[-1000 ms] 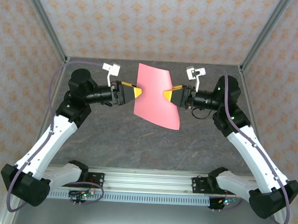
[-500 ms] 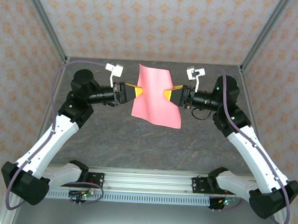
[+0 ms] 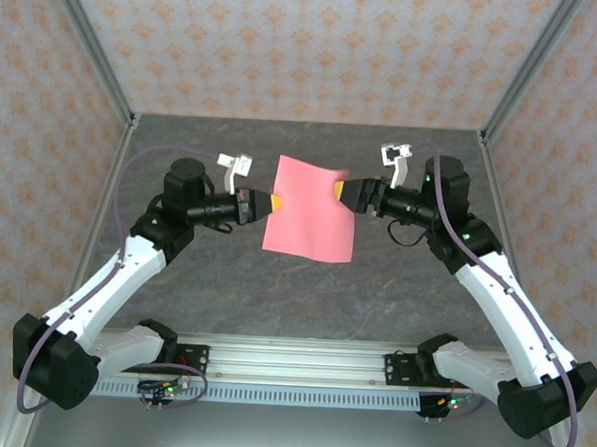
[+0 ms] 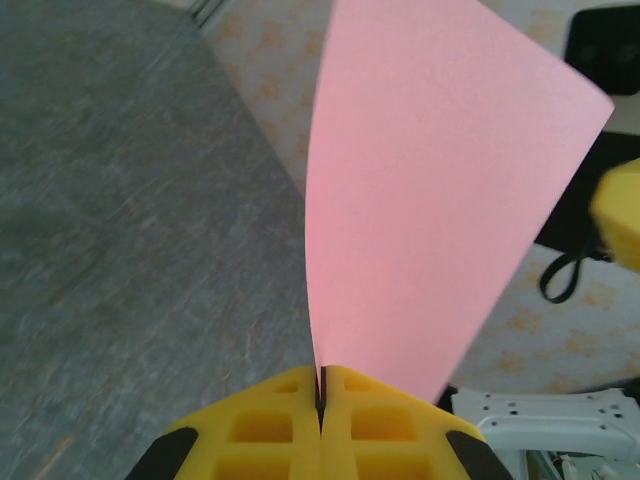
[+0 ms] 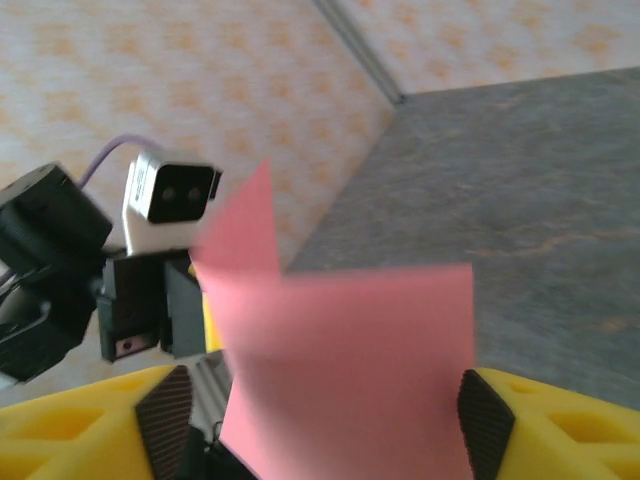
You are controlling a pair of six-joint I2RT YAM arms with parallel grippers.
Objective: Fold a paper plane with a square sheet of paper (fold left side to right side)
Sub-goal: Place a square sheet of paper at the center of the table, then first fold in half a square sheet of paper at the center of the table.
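Pink and thin, the square sheet of paper (image 3: 309, 209) is held up in the air near the top middle of the top view, above the grey table (image 3: 226, 270). No fold can be seen in it yet; it is only a little bent.

On the left, the left gripper (image 3: 276, 200) is pressed tight on the sheet's left edge. In the left wrist view its yellow fingers (image 4: 260, 425) are closed together at the bottom of the frame. The paper (image 4: 430, 180) comes out of the thin gap between them and fans up toward the upper right.

From that grip the sheet is spread to the right and reaches up toward the top of the frame.

On the right, the right gripper (image 3: 338, 190) is at the sheet's upper right edge. Its jaws are spread wide. In the right wrist view the yellow fingers (image 5: 90, 420) are seen far apart in the bottom corners, and the blurred paper (image 5: 350, 370) sits between them without being pinched.

So the sheet seems to be carried by the left gripper alone. For the fold, its left edge would have to be brought across to the right edge. A lot of grey table is seen below the sheet, where it could be laid down. The patterned walls (image 3: 308, 44) are well apart from both arms.
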